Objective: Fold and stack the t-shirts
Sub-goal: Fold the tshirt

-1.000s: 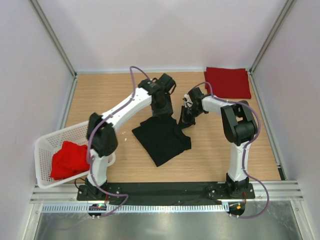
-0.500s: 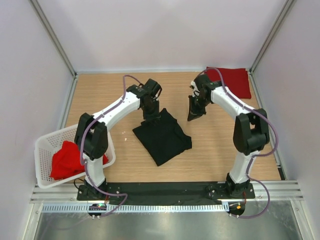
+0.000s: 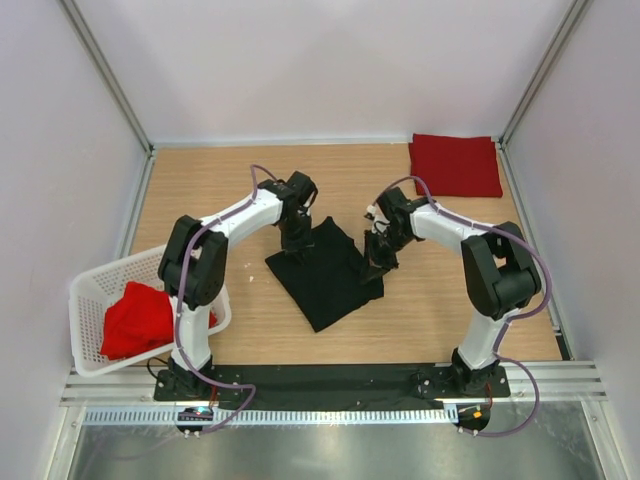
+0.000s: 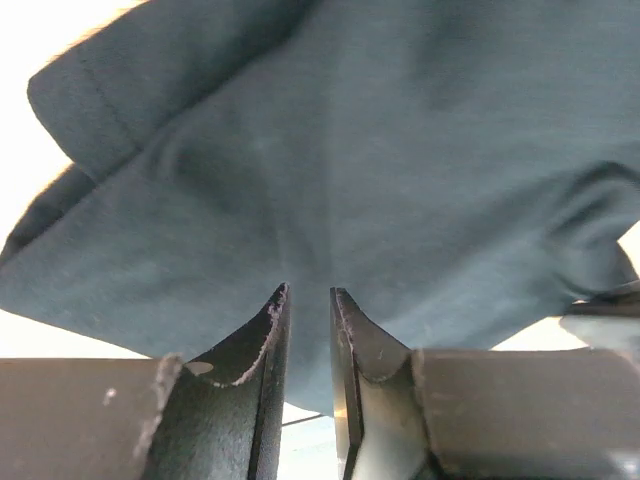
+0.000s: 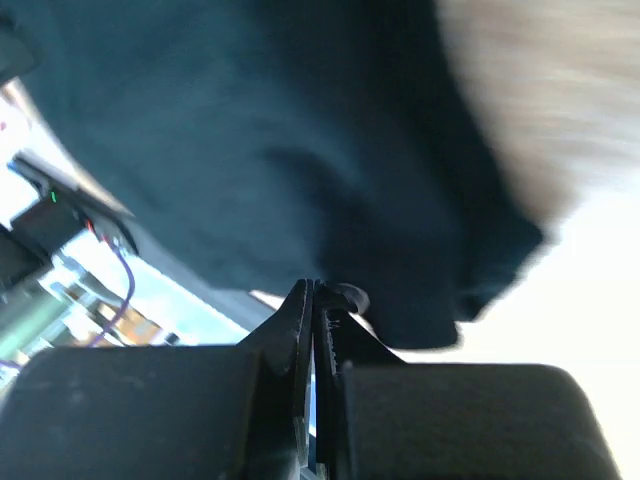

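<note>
Top view, left arm: the left claw point(image 3: 296, 238) has moved off the far tip of the black t-shirt point(image 3: 325, 280) to its far-left edge, where it sits low on the cloth.
Top view, right arm: the right claw point(image 3: 377, 262) was out over the bare worktop point(image 3: 220, 180) and has moved back in. It now meets the shirt's right-hand corner, nearer the bases than a second ago.
Top view, black shirt: it lies mid-worktop between the two arms as a folded diamond, its outline hardly altered.
Top view, other shirts: a folded red t-shirt point(image 3: 455, 165) lies flat in the far right corner, well apart. A crumpled red t-shirt point(image 3: 135, 320) sits in the white basket point(image 3: 95, 290) at the near left.
Left wrist view, claw: the jaws have narrowed from wide to a slim gap. The dark cloth lies flat beyond the tips, with none pinched between them.
Right wrist view, claw: the jaws are pressed fully together. Dark cloth lies just beyond the tips and none shows between them; the view is blurred.
Meaning for the task: the arms seem to have shifted to opposite edges for another fold. The left has no hold yet, and the right probably has to reopen and take its corner first. Stacking has not yet been done.
</note>
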Controlling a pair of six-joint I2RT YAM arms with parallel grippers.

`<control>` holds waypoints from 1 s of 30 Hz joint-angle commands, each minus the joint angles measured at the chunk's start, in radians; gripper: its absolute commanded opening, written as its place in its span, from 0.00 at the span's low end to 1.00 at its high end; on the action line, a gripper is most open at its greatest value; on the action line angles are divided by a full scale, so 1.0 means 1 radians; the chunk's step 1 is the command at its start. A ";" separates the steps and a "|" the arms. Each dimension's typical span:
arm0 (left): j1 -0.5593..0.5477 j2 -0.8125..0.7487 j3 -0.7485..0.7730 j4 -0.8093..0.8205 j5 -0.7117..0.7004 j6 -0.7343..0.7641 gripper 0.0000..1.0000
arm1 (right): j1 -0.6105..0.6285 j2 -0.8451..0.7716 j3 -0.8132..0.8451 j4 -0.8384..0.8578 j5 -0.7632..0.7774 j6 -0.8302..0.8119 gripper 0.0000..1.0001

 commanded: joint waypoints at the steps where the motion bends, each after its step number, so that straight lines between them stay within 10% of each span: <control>1: 0.015 0.013 -0.029 0.040 0.024 0.041 0.23 | -0.081 -0.011 -0.049 0.056 0.014 0.014 0.01; 20: 0.029 -0.114 0.020 -0.023 -0.012 0.117 0.34 | -0.094 -0.205 -0.072 -0.103 0.150 0.025 0.02; 30: 0.035 0.058 0.161 0.199 0.286 0.081 0.22 | -0.062 -0.146 -0.156 0.280 -0.109 0.212 0.02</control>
